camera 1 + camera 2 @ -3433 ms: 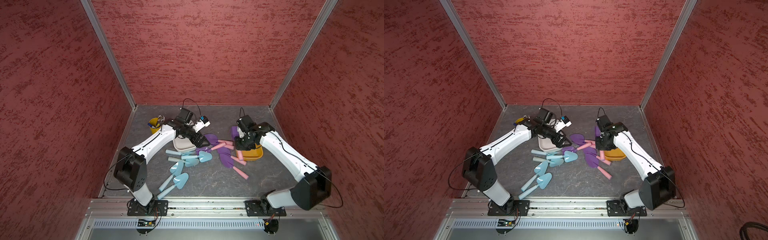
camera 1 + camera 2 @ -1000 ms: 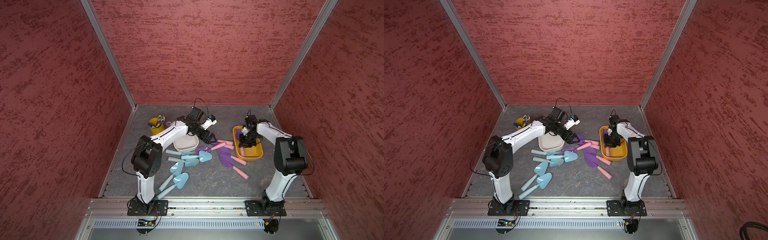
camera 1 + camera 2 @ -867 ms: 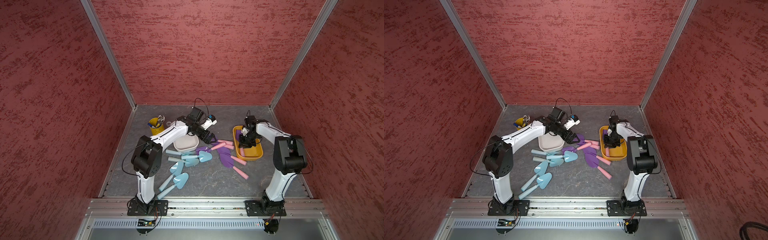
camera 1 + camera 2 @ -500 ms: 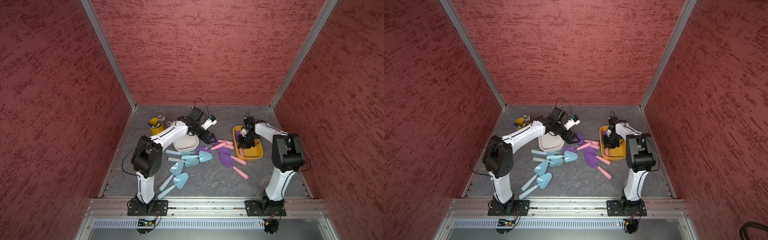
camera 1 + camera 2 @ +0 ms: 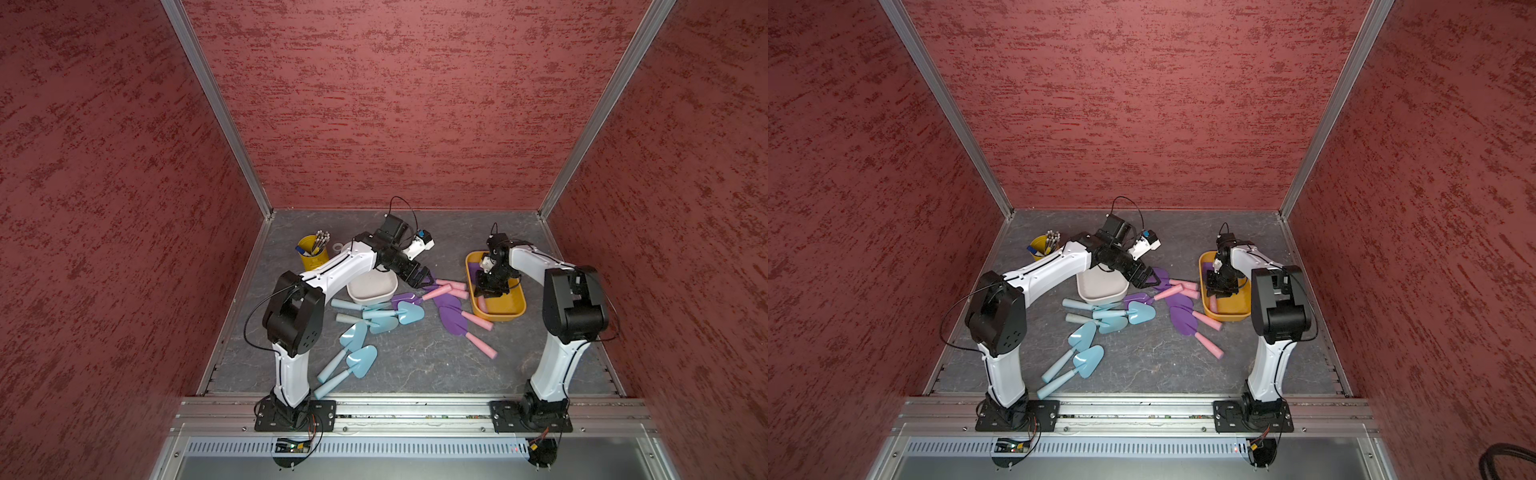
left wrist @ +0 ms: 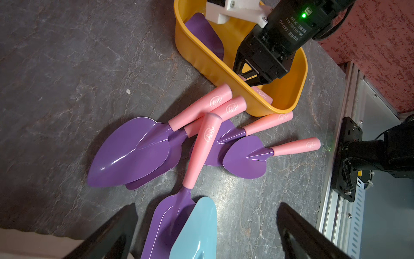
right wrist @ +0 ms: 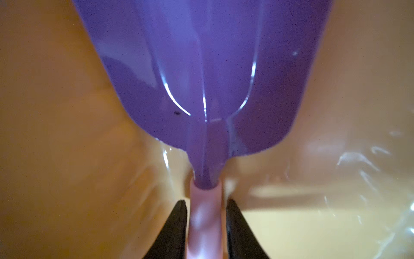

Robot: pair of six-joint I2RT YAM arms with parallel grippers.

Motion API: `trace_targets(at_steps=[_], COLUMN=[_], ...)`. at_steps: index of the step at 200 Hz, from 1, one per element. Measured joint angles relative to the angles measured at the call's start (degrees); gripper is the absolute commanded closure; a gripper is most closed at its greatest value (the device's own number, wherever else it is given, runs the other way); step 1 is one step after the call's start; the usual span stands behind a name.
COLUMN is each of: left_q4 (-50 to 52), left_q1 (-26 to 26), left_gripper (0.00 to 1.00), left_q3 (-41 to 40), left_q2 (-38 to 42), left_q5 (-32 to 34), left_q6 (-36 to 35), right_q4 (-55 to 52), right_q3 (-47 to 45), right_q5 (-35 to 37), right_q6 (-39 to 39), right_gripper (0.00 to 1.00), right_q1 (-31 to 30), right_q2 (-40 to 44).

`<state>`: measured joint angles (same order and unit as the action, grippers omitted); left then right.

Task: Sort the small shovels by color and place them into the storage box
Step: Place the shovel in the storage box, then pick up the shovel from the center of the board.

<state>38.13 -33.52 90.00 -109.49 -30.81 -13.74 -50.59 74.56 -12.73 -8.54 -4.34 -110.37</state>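
Observation:
The yellow storage box (image 5: 517, 309) stands at the right. A purple shovel (image 7: 201, 67) lies in it. My right gripper (image 7: 206, 213) is down inside the box, its jaws slightly open with a thin gap on each side of the shovel's pink handle. Several purple shovels (image 6: 134, 152) with pink handles lie piled left of the box. My left gripper (image 6: 206, 231) hovers wide open over the pile's near end, above a purple blade and a light blue blade (image 6: 197, 228). Several light blue shovels (image 5: 409, 311) lie in front of the white box (image 5: 372, 291).
A yellow cup (image 5: 311, 257) of pens stands at the back left. The white box sits under my left forearm. Two blue shovels (image 5: 361, 361) lie close to the front rail. Red walls close in three sides.
My right gripper lowered the purple shovel into the yellow box, and its jaws have just parted from the pink handle. My left gripper has stayed open over the purple pile.

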Motion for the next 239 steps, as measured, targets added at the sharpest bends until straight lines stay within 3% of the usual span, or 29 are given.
trace_targets(at_steps=[79,145,185,239], left_q4=[0.6,7.5,13.0,18.5], left_q1=[-0.1,2.6,9.3,14.7], left_gripper=[0.00,0.00,0.00,0.00], left_q3=[0.0,2.1,2.3,-6.1], left_q2=[0.1,4.2,13.1,23.1], left_q5=[0.5,0.4,-2.4,-8.7], left_q6=[-0.2,-2.8,-5.5,-10.8], right_q4=[0.0,-1.0,0.6,-0.2], right_q3=[0.0,0.7,0.8,1.0], right_q5=[-0.1,0.5,-1.3,-2.7], right_q6=[0.0,3.1,10.0,24.0], right_gripper=[0.52,0.52,0.52,0.55], right_q1=[0.0,-1.1,-7.5,-17.0], right_q2=[2.7,17.8,26.6,25.6])
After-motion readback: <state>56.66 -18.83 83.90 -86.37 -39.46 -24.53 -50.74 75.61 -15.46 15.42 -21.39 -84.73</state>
